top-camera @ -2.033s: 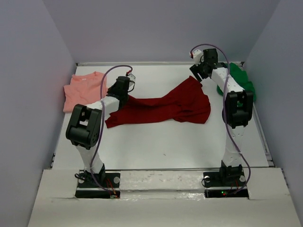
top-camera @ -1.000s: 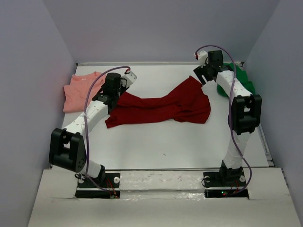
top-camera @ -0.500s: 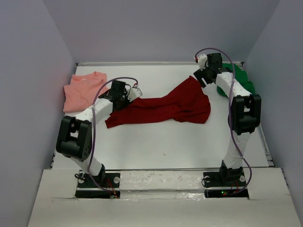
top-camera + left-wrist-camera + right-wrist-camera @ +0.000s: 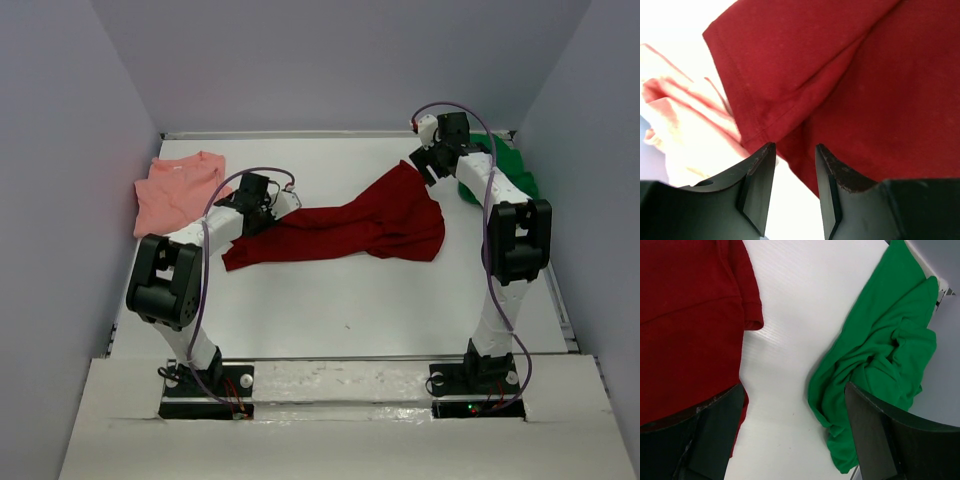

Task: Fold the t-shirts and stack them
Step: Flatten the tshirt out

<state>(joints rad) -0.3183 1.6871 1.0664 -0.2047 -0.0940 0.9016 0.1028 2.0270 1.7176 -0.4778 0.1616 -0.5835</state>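
The left fingers, half apart and empty, hover over the left hem of the dark red t-shirt on the desk. The right fingers gape empty farther right. The pink t-shirt lies far left. The green t-shirt lies far right, partly hidden behind the right arm.

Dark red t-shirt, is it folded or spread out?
Spread out, not folded: the dark red t-shirt lies rumpled and stretched wide across the table.

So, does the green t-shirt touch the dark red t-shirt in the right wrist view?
No, a strip of bare white table lies between the green t-shirt and the dark red t-shirt.
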